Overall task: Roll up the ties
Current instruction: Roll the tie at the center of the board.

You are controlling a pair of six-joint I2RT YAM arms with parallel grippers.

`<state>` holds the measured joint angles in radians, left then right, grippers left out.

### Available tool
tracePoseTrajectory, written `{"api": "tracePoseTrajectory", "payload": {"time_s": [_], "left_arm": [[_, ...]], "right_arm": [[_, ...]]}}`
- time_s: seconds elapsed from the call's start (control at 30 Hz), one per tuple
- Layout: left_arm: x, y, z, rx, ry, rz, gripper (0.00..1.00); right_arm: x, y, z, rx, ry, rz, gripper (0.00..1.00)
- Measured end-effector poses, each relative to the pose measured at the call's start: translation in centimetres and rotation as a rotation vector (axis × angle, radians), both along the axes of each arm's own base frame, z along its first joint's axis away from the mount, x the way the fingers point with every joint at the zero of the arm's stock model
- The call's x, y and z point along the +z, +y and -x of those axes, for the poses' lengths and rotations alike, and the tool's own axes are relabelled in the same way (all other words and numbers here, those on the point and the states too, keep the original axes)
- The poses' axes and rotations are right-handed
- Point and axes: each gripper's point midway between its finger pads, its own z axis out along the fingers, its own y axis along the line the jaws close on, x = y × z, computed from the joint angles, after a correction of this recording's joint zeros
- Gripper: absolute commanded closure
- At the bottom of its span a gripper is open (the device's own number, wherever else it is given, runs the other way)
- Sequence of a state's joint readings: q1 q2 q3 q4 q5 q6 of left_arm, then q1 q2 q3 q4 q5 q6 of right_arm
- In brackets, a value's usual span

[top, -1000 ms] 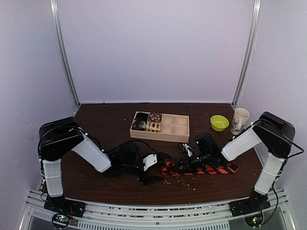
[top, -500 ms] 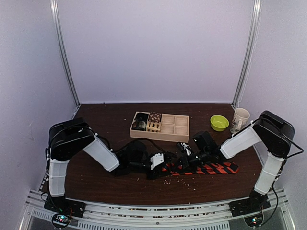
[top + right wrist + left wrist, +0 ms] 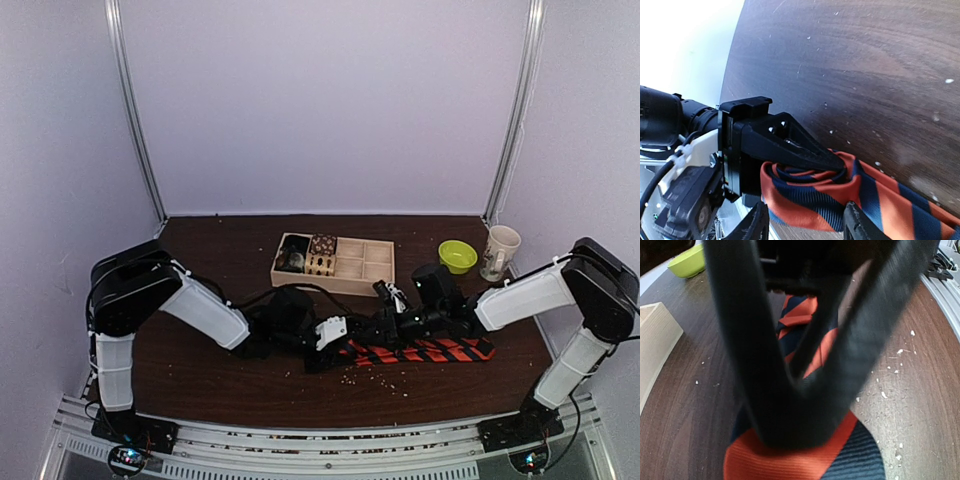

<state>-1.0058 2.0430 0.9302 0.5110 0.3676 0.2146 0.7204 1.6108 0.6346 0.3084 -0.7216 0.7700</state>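
Note:
The tie (image 3: 430, 351), striped orange and dark blue, lies flat across the table's front right, its left end wound into a small roll (image 3: 810, 200). My left gripper (image 3: 338, 345) is shut on that roll. In the left wrist view its V-shaped finger is over the striped fabric (image 3: 805, 460). The right wrist view shows the left gripper's black finger (image 3: 790, 142) pressed along the roll's top. My right gripper (image 3: 385, 322) is open, and its two fingertips (image 3: 805, 225) stand either side of the roll.
A wooden compartment tray (image 3: 335, 288) sits behind the grippers, with small patterned fabric rolls (image 3: 322, 245) in its left cells. A green bowl (image 3: 457, 256) and a mug stand at the back right. Pale crumbs (image 3: 375, 378) dot the table in front of the tie.
My left gripper has moved right to the tie's rolled end and closed on it. My right gripper, shut before, has opened around the roll.

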Motion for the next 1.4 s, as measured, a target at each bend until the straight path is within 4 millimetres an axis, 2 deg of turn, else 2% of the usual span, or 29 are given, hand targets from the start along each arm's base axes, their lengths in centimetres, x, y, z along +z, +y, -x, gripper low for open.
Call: {"api": "tracePoseTrajectory", "payload": {"time_s": [0.1,0.13,0.23,0.3,0.37,0.57,0.73,0.9,1.07,1.2,1.27,1.4], "left_arm": [[0.0,0.0,0.0,0.001,0.005,-0.008,0.63],[0.0,0.0,0.0,0.001,0.006,-0.009,0.62],[-0.1,0.0,0.0,0.000,0.009,-0.014,0.62],[-0.1,0.0,0.0,0.001,0.011,-0.017,0.61],[-0.2,0.0,0.0,0.001,0.012,-0.020,0.58],[-0.2,0.1,-0.1,0.012,0.015,-0.024,0.36],[-0.1,0.9,0.3,0.027,0.022,-0.014,0.28],[0.0,1.2,0.5,0.043,0.025,0.028,0.25],[1.1,0.2,0.0,0.057,0.023,0.103,0.25],[1.3,-1.4,-0.6,0.056,0.053,0.156,0.28],[1.3,-2.4,-0.8,0.049,0.074,0.171,0.34],[1.2,-3.4,-1.0,0.035,0.104,0.181,0.55]], "right_arm": [[-0.8,0.8,0.5,0.019,0.027,0.011,0.56],[-1.3,1.0,0.7,0.024,0.040,0.018,0.62],[-2.1,1.2,0.9,0.032,0.060,0.032,0.90],[-2.0,1.3,0.9,0.037,0.055,0.031,1.00],[-1.9,1.4,0.8,0.043,0.047,0.030,1.00],[-2.9,0.9,0.7,0.037,0.056,0.047,1.00],[-3.7,-0.3,0.2,0.017,0.065,0.047,1.00],[-4.5,-1.5,-0.7,-0.004,0.070,0.059,1.00],[-4.9,-2.0,-0.9,-0.001,0.060,0.076,1.00],[-5.0,-2.0,-0.9,0.010,0.046,0.082,1.00],[-5.0,-2.0,-0.9,0.015,0.040,0.086,1.00],[-5.0,-1.8,-0.9,0.023,0.033,0.099,1.00]]}}
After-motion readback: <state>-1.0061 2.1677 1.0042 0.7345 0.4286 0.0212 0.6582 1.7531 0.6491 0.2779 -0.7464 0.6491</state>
